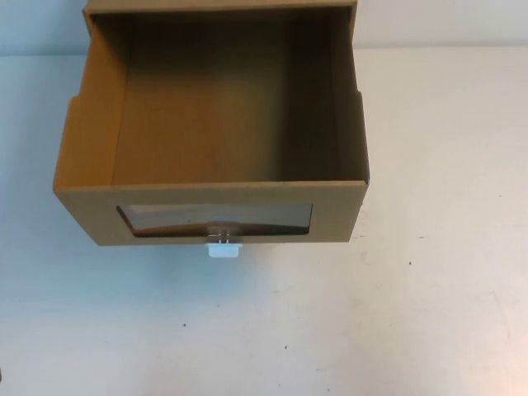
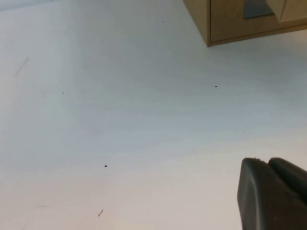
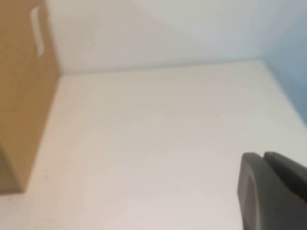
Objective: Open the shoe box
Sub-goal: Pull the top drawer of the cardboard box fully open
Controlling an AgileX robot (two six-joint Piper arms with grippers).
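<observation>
The brown cardboard shoe box (image 1: 210,194) stands at the far middle of the white table, its drawer pulled out toward me and empty inside. Its front panel has a clear window and a small white pull tab (image 1: 223,247). Neither arm appears in the high view. In the left wrist view my left gripper (image 2: 264,165) hangs shut over bare table, well away from a corner of the box (image 2: 240,21). My right gripper (image 3: 263,157) is shut too, holding nothing, with the side of the box (image 3: 24,96) off to one side.
The white table (image 1: 429,313) stretches around the box on both sides and in front. A pale wall rises behind the table's far edge in the right wrist view.
</observation>
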